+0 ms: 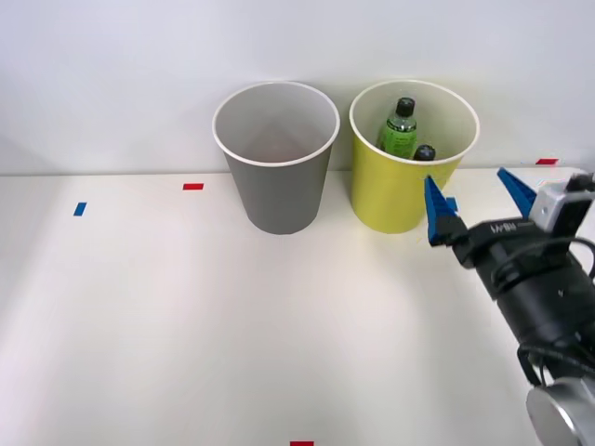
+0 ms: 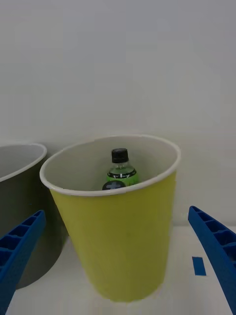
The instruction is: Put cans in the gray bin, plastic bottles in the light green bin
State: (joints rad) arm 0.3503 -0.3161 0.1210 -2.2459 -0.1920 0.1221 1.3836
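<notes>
The light green bin (image 1: 400, 195) is the landmark: the gray bin (image 1: 276, 186) stands just left of it, looking empty. The right gripper (image 1: 476, 206) hovers beside it, spread wide, holding nothing. Two plastic bottles (image 1: 400, 130) already rest inside; no cans appear on the table (image 1: 186, 334), so little seems left.

We were in what looked like a robot test lab rather than a home or shop. The bench (image 1: 139, 307) was plain white and set against a bare white wall (image 1: 112, 74). Small red tape marks (image 1: 192, 187) and blue tape marks (image 1: 80, 209) were stuck on the bench as position markers. Two matching bins, a gray bin (image 1: 276, 177) and a green bin (image 1: 395, 190), stood side by side near the wall, like a staged sorting trial.
</notes>
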